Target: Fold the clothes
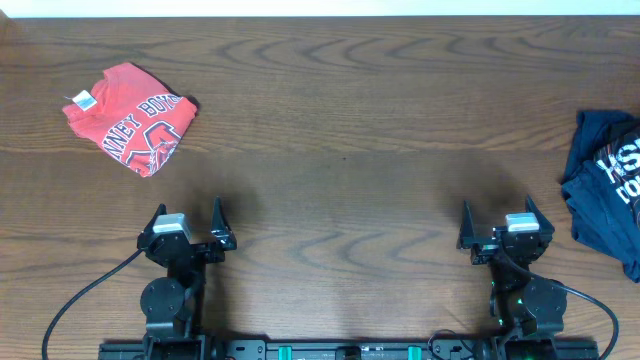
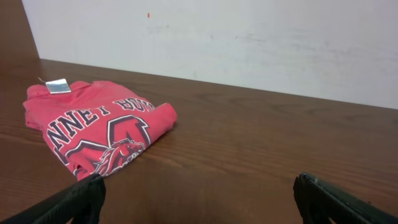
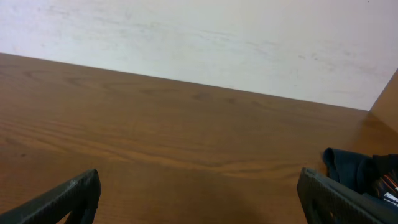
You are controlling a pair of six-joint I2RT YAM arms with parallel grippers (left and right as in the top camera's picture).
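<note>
Wood-grain table (image 1: 340, 150), two shirts on it, both arms parked at the near edge.

**Grippers.** The left gripper (image 1: 187, 224) and the right gripper (image 1: 500, 226) both have their fingers spread wide and hold nothing. Each is well apart from any cloth.

**Location.** The red shirt (image 1: 130, 118) lies at the far left as a compact bundle with its white lettering up. The dark shirt (image 1: 605, 190) lies rumpled at the right edge of the table, and the overhead view cuts part of it off.

**Hazards, as judged.**
- The dark shirt sits at the table's edge. A sideways drag or a shallow pinch could send it over the side.
- Its heaped layers could cause a grab to take several plies at once, which would spoil the spread.
- A careless left-arm sweep could disturb the red bundle.

**Orientation.**
- Red shirt: the long axis slants across the table. The collar end, marked by a pale label (image 2: 58, 86), points to the far left, and the lettering rises toward the far right.
- Dark shirt: the long axis appears to run near to far along the right edge. I cannot tell which way its collar points.
</note>
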